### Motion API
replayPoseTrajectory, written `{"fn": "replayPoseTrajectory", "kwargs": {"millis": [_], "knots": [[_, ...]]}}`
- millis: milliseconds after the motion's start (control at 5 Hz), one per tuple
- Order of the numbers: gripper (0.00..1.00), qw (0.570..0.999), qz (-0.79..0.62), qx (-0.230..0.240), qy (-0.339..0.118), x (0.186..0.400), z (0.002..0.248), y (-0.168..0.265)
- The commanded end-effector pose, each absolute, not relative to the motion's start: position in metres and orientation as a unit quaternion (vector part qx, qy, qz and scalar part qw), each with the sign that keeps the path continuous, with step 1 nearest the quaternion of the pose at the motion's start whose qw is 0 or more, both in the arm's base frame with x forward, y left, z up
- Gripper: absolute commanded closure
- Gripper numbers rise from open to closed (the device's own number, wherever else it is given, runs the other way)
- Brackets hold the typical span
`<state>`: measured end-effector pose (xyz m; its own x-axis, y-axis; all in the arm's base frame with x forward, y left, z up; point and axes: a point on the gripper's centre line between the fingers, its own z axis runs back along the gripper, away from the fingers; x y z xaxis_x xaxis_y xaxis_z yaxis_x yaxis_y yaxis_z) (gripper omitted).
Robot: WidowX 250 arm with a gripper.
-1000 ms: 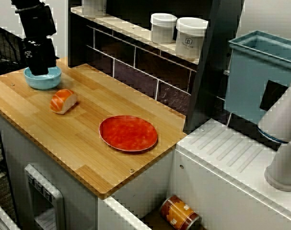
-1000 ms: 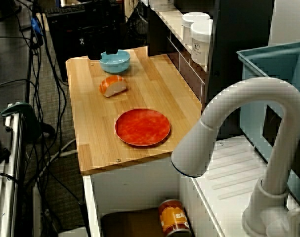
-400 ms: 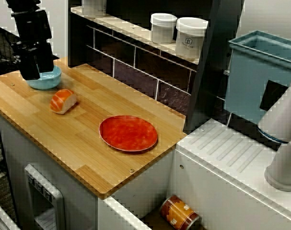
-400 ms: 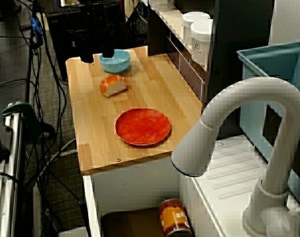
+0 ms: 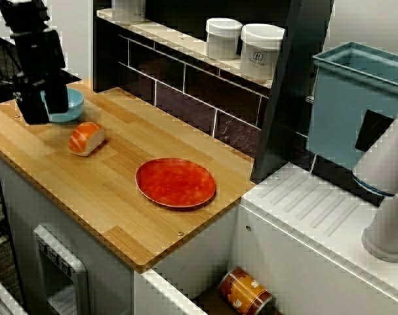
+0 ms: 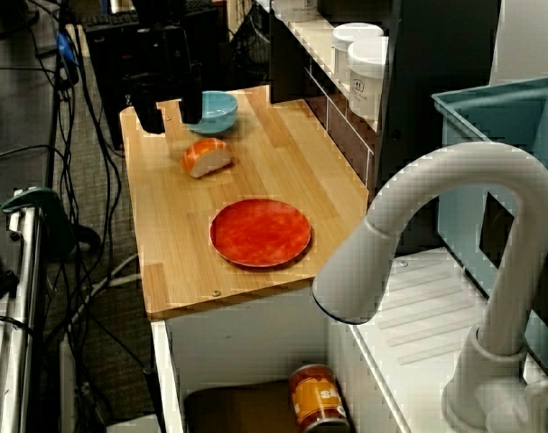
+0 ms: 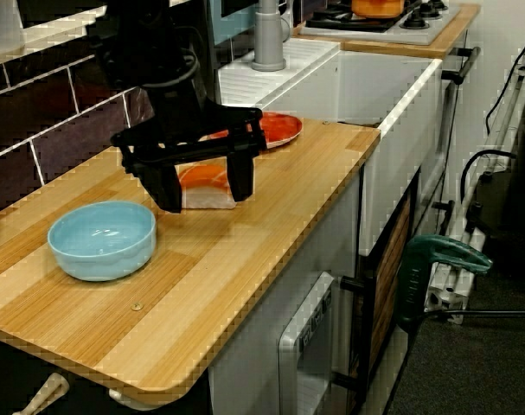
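Gripper [image 7: 206, 199] hung spread and empty over the counter [image 7: 245, 251], between bowl [image 7: 102, 239] and sushi [image 7: 201, 177]. The bowl sat near the counter's end; it looked stiff, light and slick, best pinched at its rim. The side view showed it whole; from above the gripper hid its edge.

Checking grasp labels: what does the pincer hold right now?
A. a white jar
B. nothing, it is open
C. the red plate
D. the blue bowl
B: the pincer has its fingers spread with nothing between them, above the wooden counter beside the blue bowl; the red plate lies well apart from it.
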<state>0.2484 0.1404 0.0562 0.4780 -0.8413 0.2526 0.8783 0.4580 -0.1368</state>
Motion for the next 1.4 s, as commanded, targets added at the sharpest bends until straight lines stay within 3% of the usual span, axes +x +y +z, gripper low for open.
{"fn": "replayPoseTrajectory", "kwargs": {"millis": [0,400,1200], "knots": [[0.0,0.852,-0.506,-0.108,-0.082,0.253,0.058,0.134],[0.0,0.866,-0.487,-0.094,-0.064,0.281,0.038,0.115],[0.0,0.864,-0.493,-0.096,-0.044,0.269,0.032,0.047]]}}
